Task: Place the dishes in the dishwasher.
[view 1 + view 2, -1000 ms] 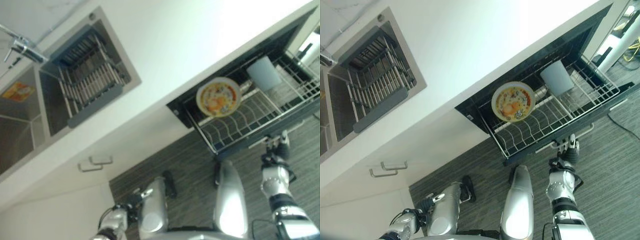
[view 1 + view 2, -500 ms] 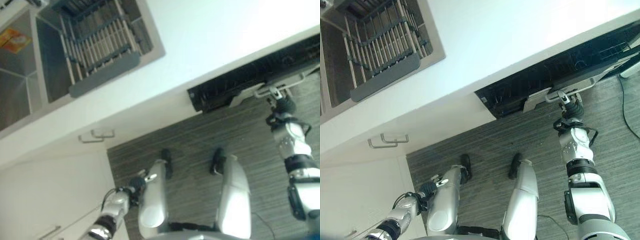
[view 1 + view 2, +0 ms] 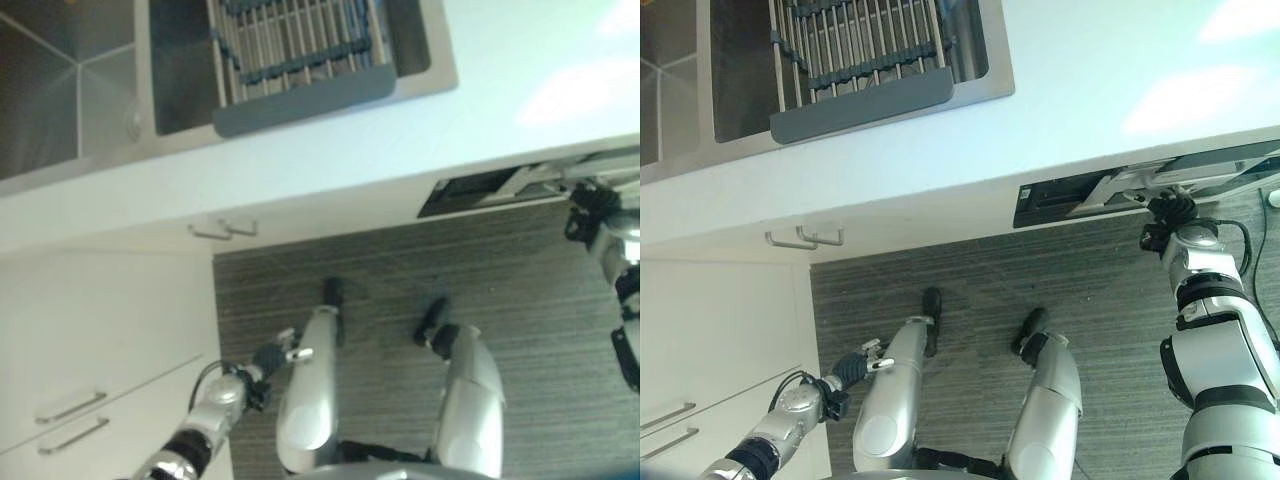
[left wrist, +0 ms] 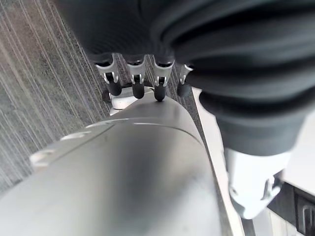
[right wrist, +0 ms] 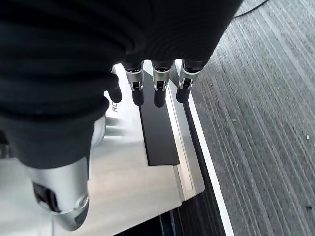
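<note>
- The right hand [image 3: 1167, 212] presses straight, unbent fingers [image 5: 158, 93] against the silver front panel of the dishwasher drawer [image 5: 142, 172], which sits nearly flush under the white tabletop [image 3: 1090, 110]; only a thin dark gap shows beside the panel.
- No dishes can be seen through that gap, so what the drawer holds cannot be told.
- Well away from the dishwasher drawer along the tabletop, a grey dish rack [image 3: 865, 60] sits in the steel sink [image 3: 90, 90].
- The left hand [image 3: 275, 357] hangs low over the striped floor [image 3: 970, 270], far from the dishwasher drawer, fingers relaxed and holding nothing.
- White cabinet handles [image 3: 224, 229] show below the sink.
</note>
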